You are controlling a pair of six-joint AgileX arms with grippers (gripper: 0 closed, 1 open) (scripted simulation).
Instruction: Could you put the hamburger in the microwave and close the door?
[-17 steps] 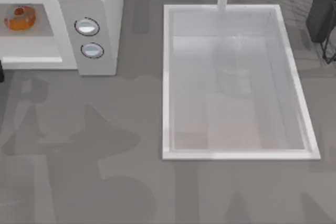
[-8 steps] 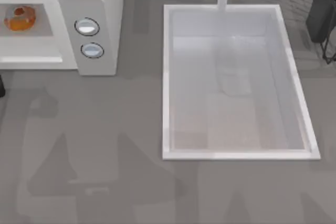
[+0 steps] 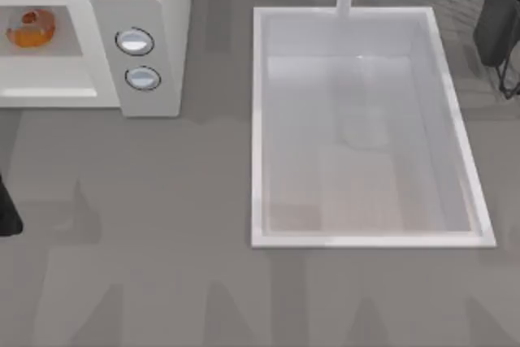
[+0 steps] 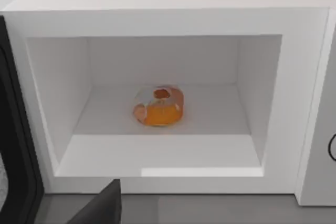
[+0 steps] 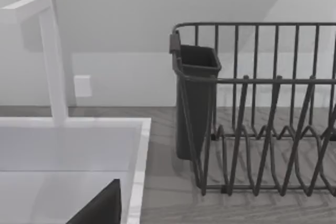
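**Left arm backs away from the loaded microwave**

Shadows on the counter have shifted over the last second, and a dark piece of the left arm [image 3: 8, 209] at the top view's left edge now sits lower than it did, farther from the microwave front.

Largest first: the sink [image 3: 258, 127] takes up the table's right half, a dark dish rack [image 5: 262, 108] past its far right corner. The microwave [image 3: 154, 6] stands at the far left, its cavity exposed. The door [image 4: 16, 145] hangs swung aside as a dark edge beside the opening in the left wrist view. Smallest, the hamburger [image 4: 158, 106] rests on the cavity floor, near its middle, touching no wall.

Loading looks done; closing the door is what remains.

Whether the left gripper is open or closed cannot be told, nor the right gripper's, parked near the dish rack.
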